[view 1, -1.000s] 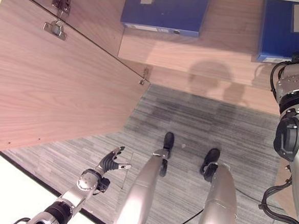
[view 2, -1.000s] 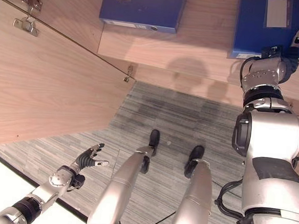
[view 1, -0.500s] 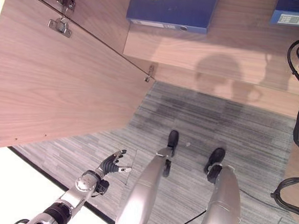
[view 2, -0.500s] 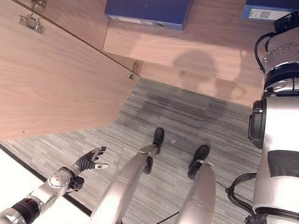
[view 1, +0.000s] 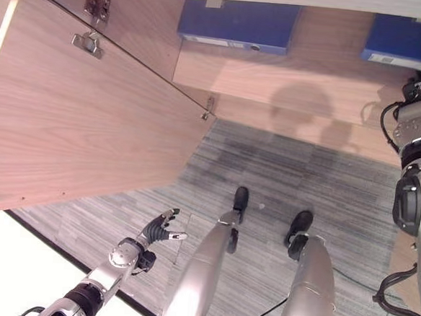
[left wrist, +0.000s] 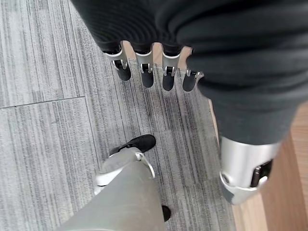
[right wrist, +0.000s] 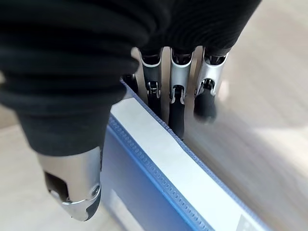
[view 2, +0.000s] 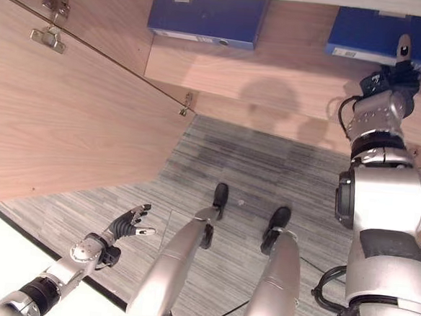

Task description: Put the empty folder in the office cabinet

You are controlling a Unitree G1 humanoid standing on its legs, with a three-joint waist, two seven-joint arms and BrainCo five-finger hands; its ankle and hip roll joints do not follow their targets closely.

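Observation:
A blue folder (view 2: 371,35) lies on the wooden cabinet shelf (view 1: 310,82) at the far right. My right hand (view 2: 391,73) reaches up to it. In the right wrist view the folder's edge with its white strip (right wrist: 163,159) runs between the thumb (right wrist: 72,192) and the fingers (right wrist: 175,108), which stand open on both sides of it. My left hand (view 1: 158,230) hangs low over the carpet at the lower left, and its fingers (left wrist: 144,72) are straight and hold nothing.
A second blue folder (view 1: 238,26) lies further left on the same shelf. The cabinet door (view 1: 90,121) stands swung open on the left, with hinges (view 1: 88,41) near its top. Grey striped carpet (view 1: 289,171) covers the floor below.
The whole picture has shifted up and back down, so the camera moved. My right hand stays on the right folder. The left hand has hardly moved.

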